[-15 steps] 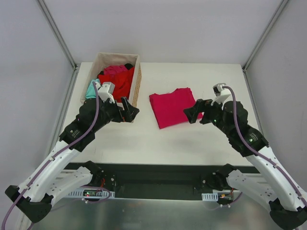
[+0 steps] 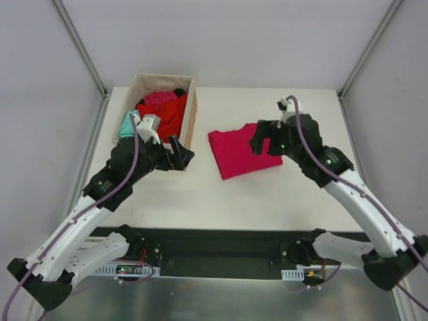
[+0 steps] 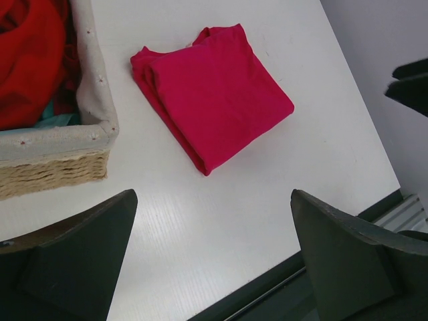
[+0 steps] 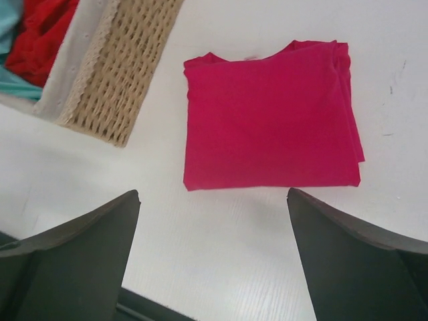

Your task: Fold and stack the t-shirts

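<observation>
A crimson shirt (image 2: 239,152), folded into a smooth rectangle with its neckline at one edge, lies flat mid-table just right of the basket (image 2: 192,110). In the basket a red shirt (image 2: 172,112) and a teal one (image 2: 127,124) lie bunched. The table (image 2: 221,194) is matt white, ringed by grey walls (image 2: 234,40). The left gripper (image 2: 180,155), at the basket's near corner, and the right gripper (image 2: 267,142), over the crimson shirt's right edge, both gape, holding nothing

- We see the folded crimson t-shirt (image 4: 271,114): soft matt cloth, lying smooth.
- Now the basket (image 4: 124,73): rough tan woven wicker outside, a pale cloth lining over its rim.
- The red t-shirt (image 3: 27,60) inside gives us matt, rumpled cloth.
- The table (image 3: 200,227): white, matt, faintly grained.
- The left arm (image 2: 70,234): glossy white plastic shell.
</observation>
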Robot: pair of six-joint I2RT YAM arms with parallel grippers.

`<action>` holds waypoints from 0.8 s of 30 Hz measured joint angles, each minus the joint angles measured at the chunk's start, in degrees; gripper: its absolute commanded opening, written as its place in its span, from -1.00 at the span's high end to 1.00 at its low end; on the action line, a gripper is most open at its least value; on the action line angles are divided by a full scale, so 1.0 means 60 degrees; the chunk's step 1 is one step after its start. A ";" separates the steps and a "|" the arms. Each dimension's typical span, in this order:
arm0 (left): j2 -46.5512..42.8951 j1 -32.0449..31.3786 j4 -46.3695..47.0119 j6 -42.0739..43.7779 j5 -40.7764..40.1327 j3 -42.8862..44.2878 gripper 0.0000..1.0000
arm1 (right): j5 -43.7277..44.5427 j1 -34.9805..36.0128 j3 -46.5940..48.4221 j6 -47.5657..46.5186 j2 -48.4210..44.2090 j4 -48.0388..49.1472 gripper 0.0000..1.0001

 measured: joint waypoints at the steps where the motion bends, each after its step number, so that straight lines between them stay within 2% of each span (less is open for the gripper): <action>1: 0.0000 0.0000 0.0000 0.0000 0.0000 0.0000 -0.98 | 0.0142 0.0000 0.0412 -0.0036 0.0506 -0.0149 -0.93; 3: -0.0004 0.0000 0.0000 0.0004 0.0000 0.0000 -0.98 | 0.0419 0.0000 0.1056 -0.0069 0.1668 -0.0160 -0.93; 7: -0.0033 0.0000 0.0000 0.0007 -0.0007 0.0000 -0.98 | 0.0561 -0.0004 0.1144 0.0004 0.3228 -0.0200 -0.93; 14: -0.0076 0.0000 0.0000 0.0022 -0.0080 0.0000 -0.98 | 0.0069 -0.0004 0.1734 0.0219 0.6229 -0.0113 -0.93; 19: -0.0106 0.0000 0.0000 0.0091 -0.0324 0.0000 -0.99 | -0.0255 -0.0004 0.2805 0.0259 0.7836 0.0007 -0.93; 24: -0.0102 0.0000 0.0000 0.0127 -0.0492 0.0000 -0.98 | -0.0619 -0.0044 0.3563 0.0324 0.8761 0.0080 -0.93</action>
